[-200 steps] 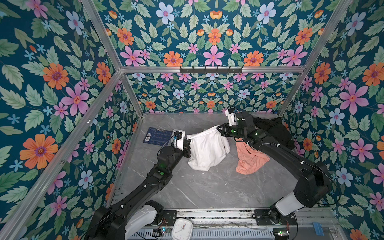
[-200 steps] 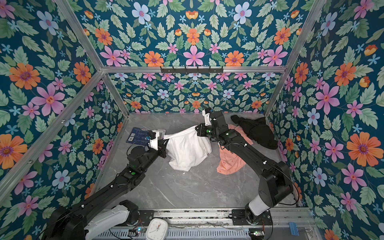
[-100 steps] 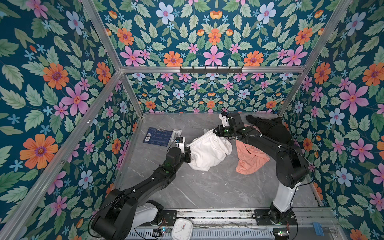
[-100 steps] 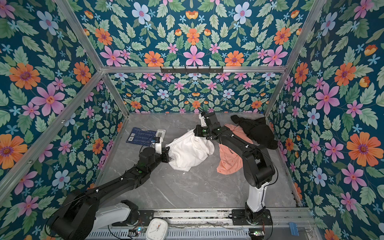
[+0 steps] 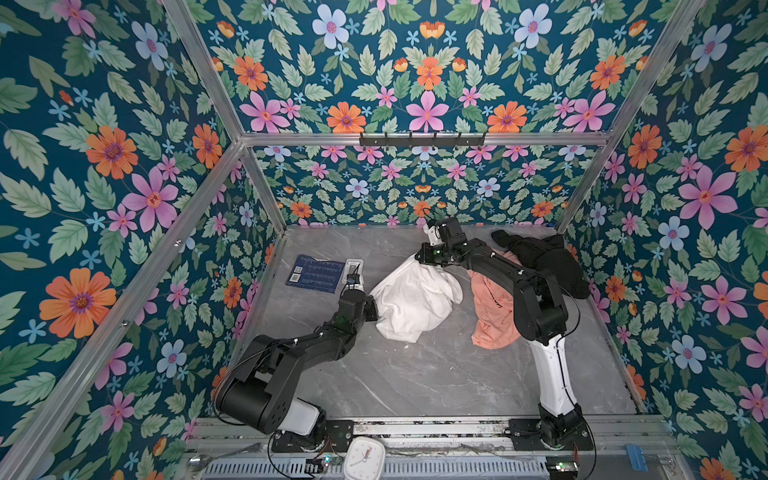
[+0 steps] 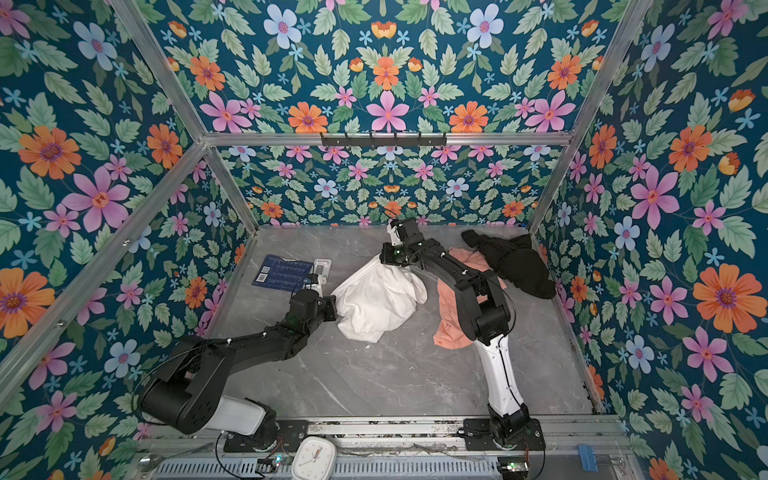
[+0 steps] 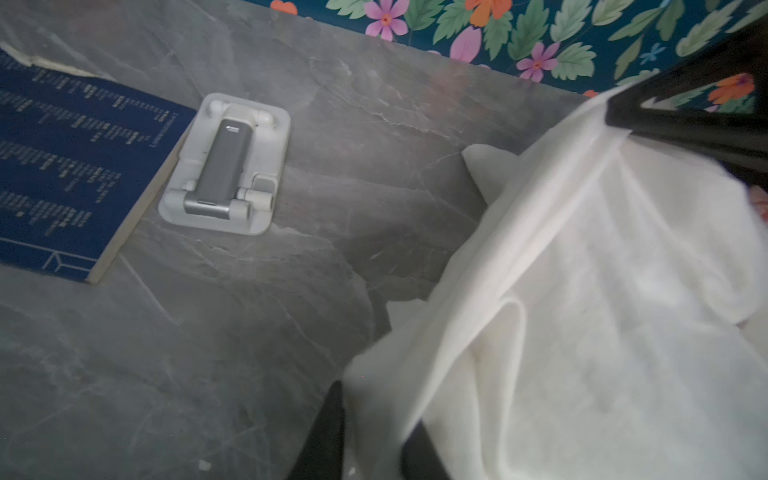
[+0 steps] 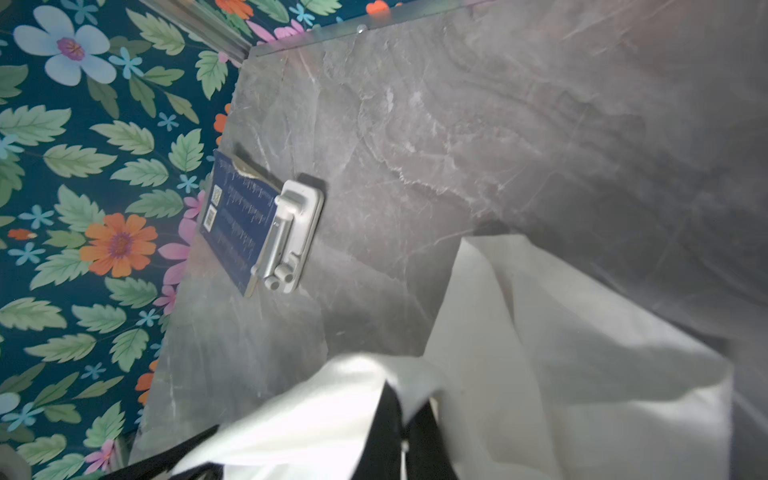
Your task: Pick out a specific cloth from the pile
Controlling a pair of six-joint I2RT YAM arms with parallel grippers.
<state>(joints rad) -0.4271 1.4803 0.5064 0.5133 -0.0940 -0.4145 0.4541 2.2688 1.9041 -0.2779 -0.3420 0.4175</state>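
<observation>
On the table (image 5: pixel 415 374), the left gripper (image 7: pixel 376 405) has its fingers apart, with a fold of the cloth (image 5: pixel 415 299) between them. The cloth is heaped mid-table, its far corner raised and clamped in the right gripper (image 5: pixel 419 261). Just right of it lies the salmon shirt (image 5: pixel 490 320), with the black garment (image 5: pixel 540 259) farther back

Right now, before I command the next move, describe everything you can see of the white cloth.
The white cloth is plain, soft, thin-looking fabric, heavily wrinkled and bunched into a loose mound on the grey table, mid-table in both top views. Its far corner is drawn up into a peak, pinched in the right gripper. Its near-left edge runs between the parted fingers of the left gripper, which look too far apart to clamp it. No print shows.
</observation>
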